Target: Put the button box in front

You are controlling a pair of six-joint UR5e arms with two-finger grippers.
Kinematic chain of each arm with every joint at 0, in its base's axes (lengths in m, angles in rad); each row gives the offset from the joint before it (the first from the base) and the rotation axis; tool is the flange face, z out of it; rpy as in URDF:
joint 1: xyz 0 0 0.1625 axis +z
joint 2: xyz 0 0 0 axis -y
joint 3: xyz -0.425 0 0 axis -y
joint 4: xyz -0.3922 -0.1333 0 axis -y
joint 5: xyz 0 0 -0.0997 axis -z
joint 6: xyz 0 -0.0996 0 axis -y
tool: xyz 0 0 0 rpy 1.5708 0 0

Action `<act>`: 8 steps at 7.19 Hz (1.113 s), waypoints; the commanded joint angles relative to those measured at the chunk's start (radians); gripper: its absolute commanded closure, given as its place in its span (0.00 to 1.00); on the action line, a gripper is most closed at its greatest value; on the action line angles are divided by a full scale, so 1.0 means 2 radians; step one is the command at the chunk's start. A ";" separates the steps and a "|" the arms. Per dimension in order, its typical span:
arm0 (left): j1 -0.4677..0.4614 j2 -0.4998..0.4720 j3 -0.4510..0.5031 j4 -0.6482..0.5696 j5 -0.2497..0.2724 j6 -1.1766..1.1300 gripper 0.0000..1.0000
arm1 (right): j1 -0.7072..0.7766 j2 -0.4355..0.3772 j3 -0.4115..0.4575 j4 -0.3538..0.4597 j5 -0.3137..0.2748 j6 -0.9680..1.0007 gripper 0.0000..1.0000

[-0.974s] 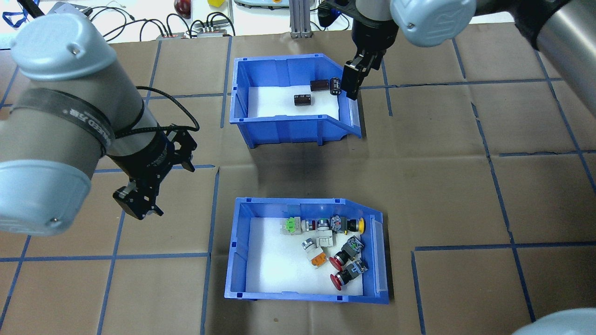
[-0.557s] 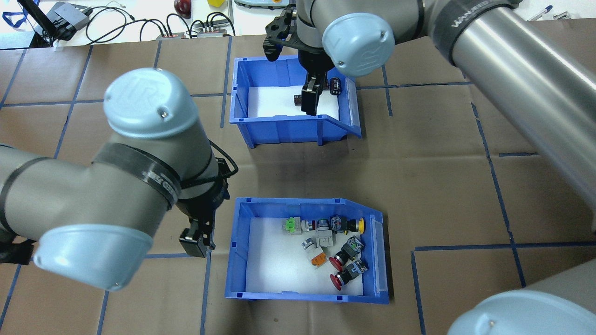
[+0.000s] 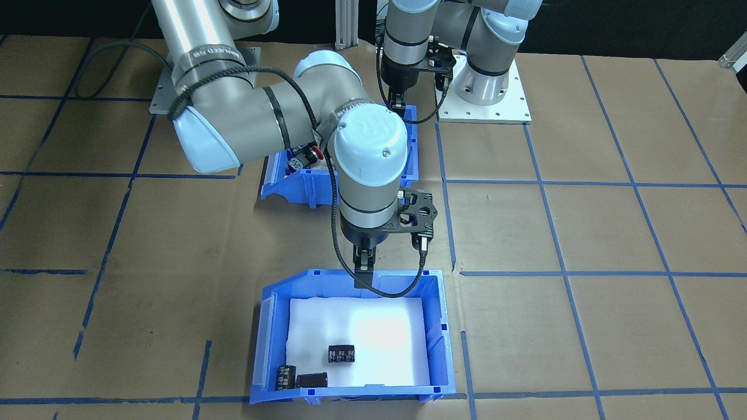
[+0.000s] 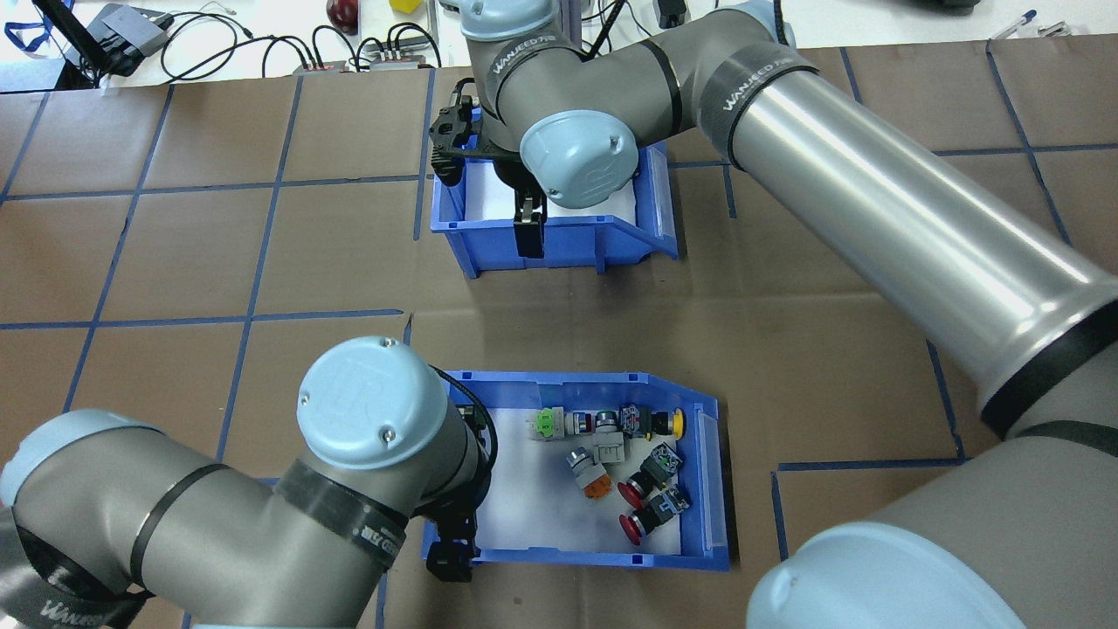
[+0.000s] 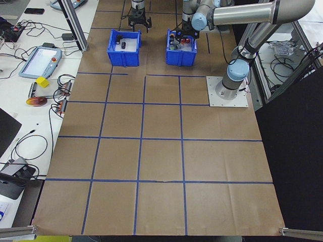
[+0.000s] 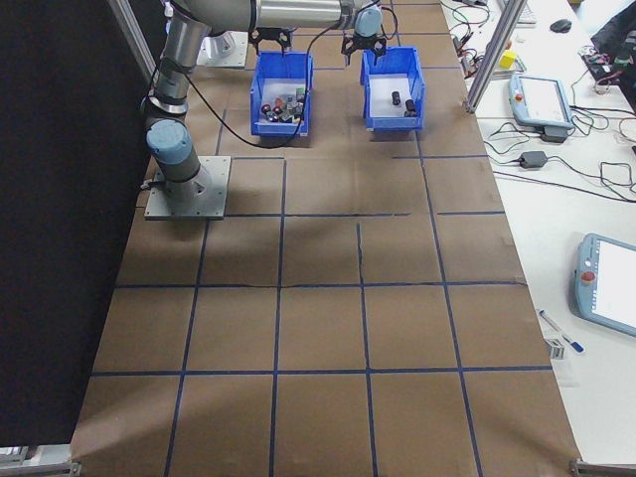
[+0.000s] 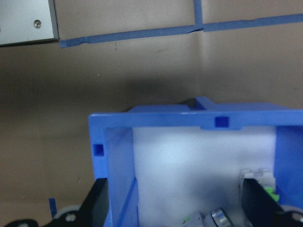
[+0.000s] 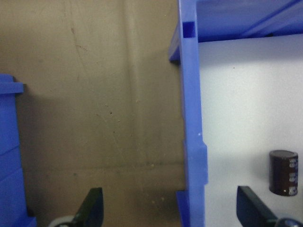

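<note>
The button box [image 4: 709,476] sits on the brown-papered worktop [image 4: 838,297] on the side nearer my base, with its red, yellow, orange and green switches [image 4: 627,467] gathered toward its open-fronted end. My left tool [image 4: 452,549] is at the box's closed end, by the corner nearest my base. Through my left wrist camera its 2 fingers [image 7: 97,198] are spread, 1 outside the blue wall and 1 over the white foam inside, so the wall stands between them.

The other blue bin [image 4: 559,240] lies farther out, well apart from the button box, holding 3 dark cylinders [image 3: 341,354]. My right tool [image 4: 527,229] hangs over its near long wall, fingers [image 8: 92,205] likewise spread, straddling that wall with 1 outside and 1 inside.
</note>
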 commanded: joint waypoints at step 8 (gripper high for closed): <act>-0.072 -0.052 -0.023 0.089 -0.033 -0.118 0.13 | 0.012 0.036 -0.003 -0.050 -0.026 -0.004 0.92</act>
